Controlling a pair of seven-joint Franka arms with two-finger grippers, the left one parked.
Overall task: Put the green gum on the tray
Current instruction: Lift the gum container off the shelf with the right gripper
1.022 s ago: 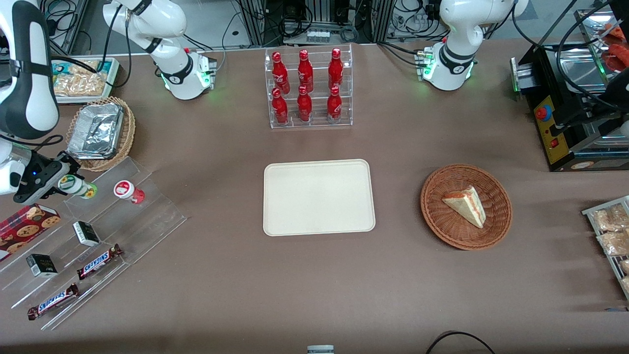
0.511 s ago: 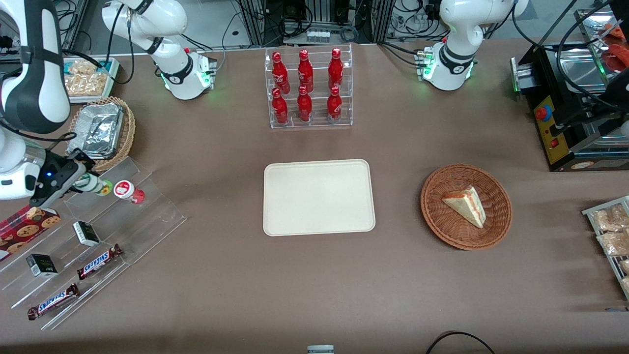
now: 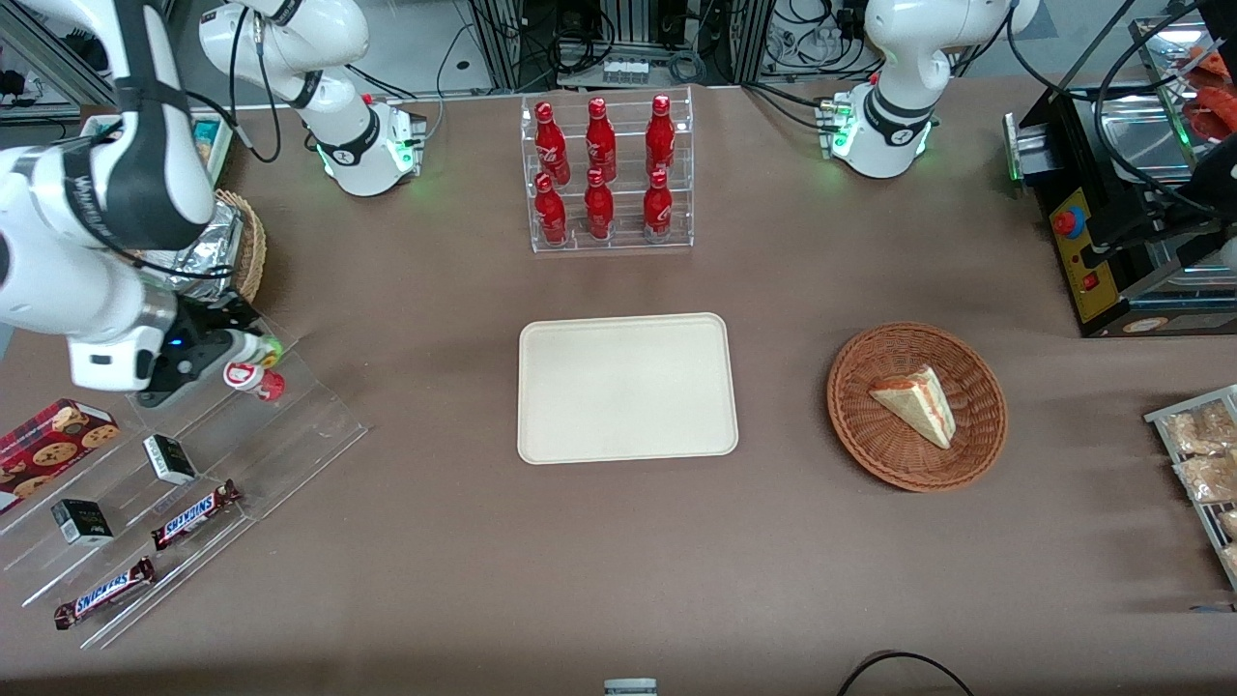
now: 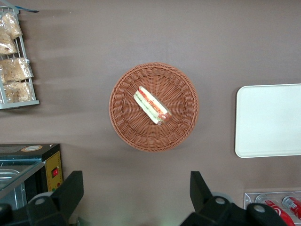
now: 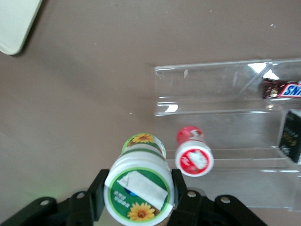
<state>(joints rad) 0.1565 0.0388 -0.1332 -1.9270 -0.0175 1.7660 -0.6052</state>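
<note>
The green gum [image 3: 253, 348] is a white canister with a green, sunflower-printed lid [image 5: 139, 189]. My right gripper [image 3: 230, 351] is shut on it and holds it tilted above the clear stepped stand [image 3: 290, 425], with a black finger [image 5: 98, 187] pressed on each side of the body. It hangs just above and beside the red-and-white-lidded canister [image 3: 247, 376] that stands on the stand. The cream tray [image 3: 626, 388] lies flat in the middle of the table, well apart from the gripper toward the parked arm's end. Only one corner of the tray [image 5: 15, 22] shows in the right wrist view.
The stand also carries two Snickers bars [image 3: 195, 513], small black boxes [image 3: 169, 458] and a cookie box [image 3: 53, 437]. A foil container [image 3: 227, 246] in a basket sits under my arm. A rack of red bottles [image 3: 604, 174] and a wicker basket with a sandwich [image 3: 916, 406] flank the tray.
The gripper has carried the green gum off its place on the stand, sideways toward the tray and past the red-lidded canister. The arm has swung over the foil basket.
</note>
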